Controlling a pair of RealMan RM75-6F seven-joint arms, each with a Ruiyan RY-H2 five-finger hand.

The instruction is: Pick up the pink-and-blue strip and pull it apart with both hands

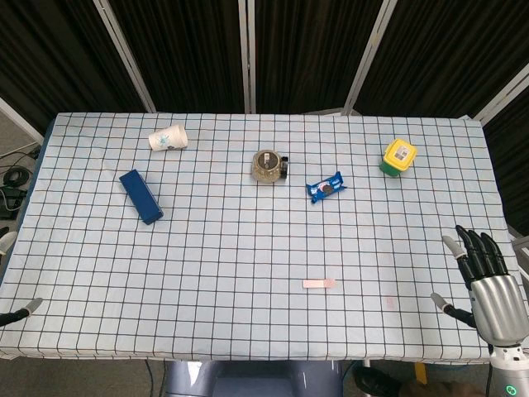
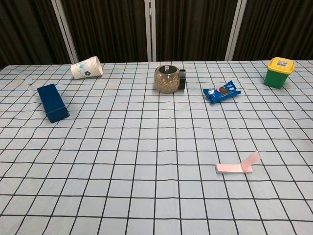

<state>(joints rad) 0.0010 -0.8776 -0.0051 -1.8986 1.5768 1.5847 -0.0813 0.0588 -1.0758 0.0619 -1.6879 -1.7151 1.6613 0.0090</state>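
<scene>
The strip (image 1: pixel 319 284) lies on the checked tablecloth, right of centre and near the front edge. It looks pink from above. In the chest view one end of the strip (image 2: pixel 230 168) lies flat and the other end folds upward. My right hand (image 1: pixel 486 281) hovers at the table's front right corner, fingers spread and holding nothing, well to the right of the strip. Of my left hand (image 1: pixel 25 309) only two fingertips show at the front left edge, far from the strip. Neither hand appears in the chest view.
At the back stand a tipped paper cup (image 1: pixel 168 138), a glass jar (image 1: pixel 268 165), a blue cookie packet (image 1: pixel 326 188) and a green container with a yellow lid (image 1: pixel 399 157). A dark blue box (image 1: pixel 140 196) lies at the left.
</scene>
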